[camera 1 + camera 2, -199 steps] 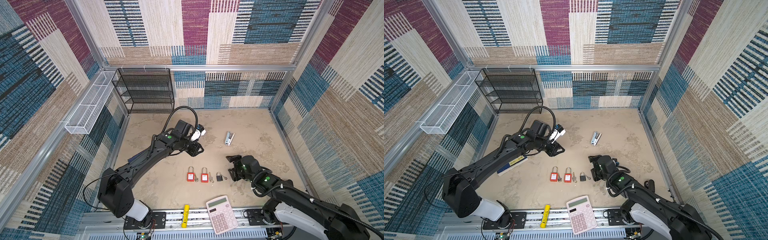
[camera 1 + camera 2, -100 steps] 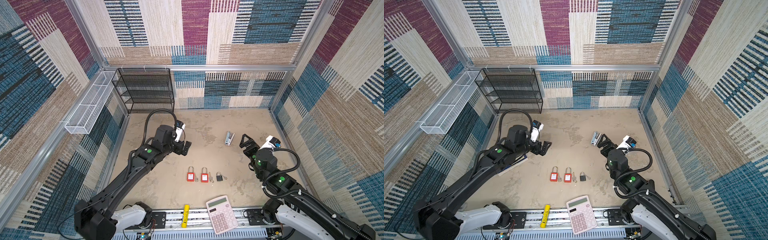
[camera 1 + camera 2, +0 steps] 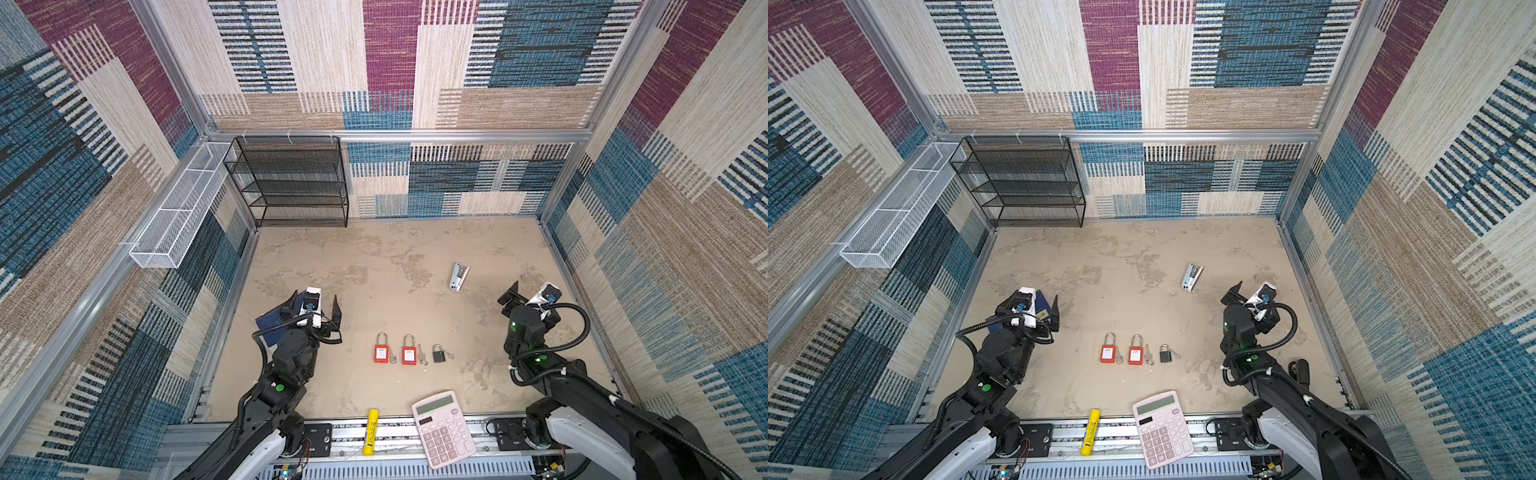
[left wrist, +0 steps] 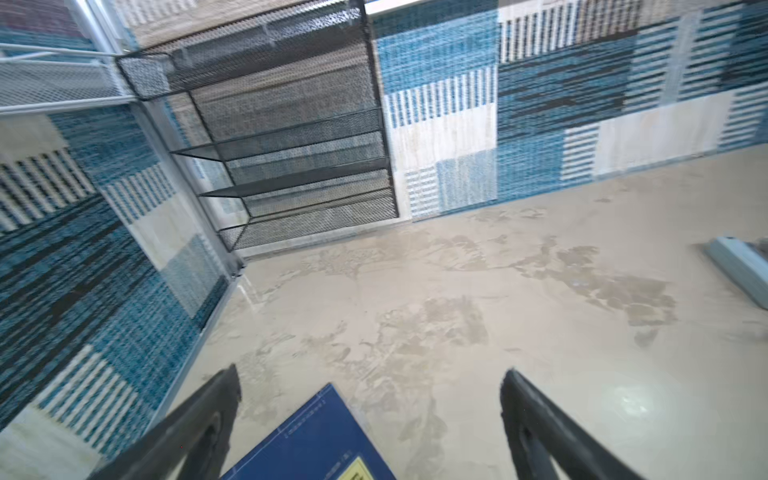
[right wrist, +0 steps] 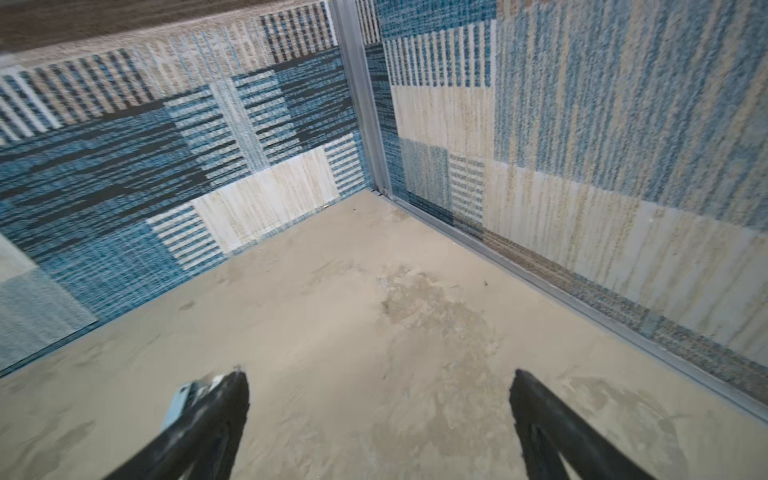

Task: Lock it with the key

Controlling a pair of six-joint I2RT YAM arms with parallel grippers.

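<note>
In both top views, two red padlocks (image 3: 381,353) (image 3: 409,354) and a small black padlock (image 3: 439,354) lie in a row near the front of the table. A key (image 3: 422,355) lies beside each lock. In a top view the same row shows as red padlocks (image 3: 1108,353) (image 3: 1135,354) and a black padlock (image 3: 1165,354). My left gripper (image 3: 315,297) (image 4: 370,382) is open and empty, well left of the row. My right gripper (image 3: 536,291) (image 5: 378,378) is open and empty, far right of it. Neither wrist view shows a lock or a key.
A blue booklet (image 3: 272,328) (image 4: 316,444) lies under the left gripper. A grey stapler (image 3: 459,277) (image 4: 739,266) lies behind the locks. A pink calculator (image 3: 442,428) and a yellow marker (image 3: 370,426) sit on the front rail. A black mesh rack (image 3: 291,183) and a white wire basket (image 3: 178,208) stand back left.
Both arms have drawn back from the middle to their own sides. The right gripper has left the black padlock, and the left gripper's jaws have spread wide.
</note>
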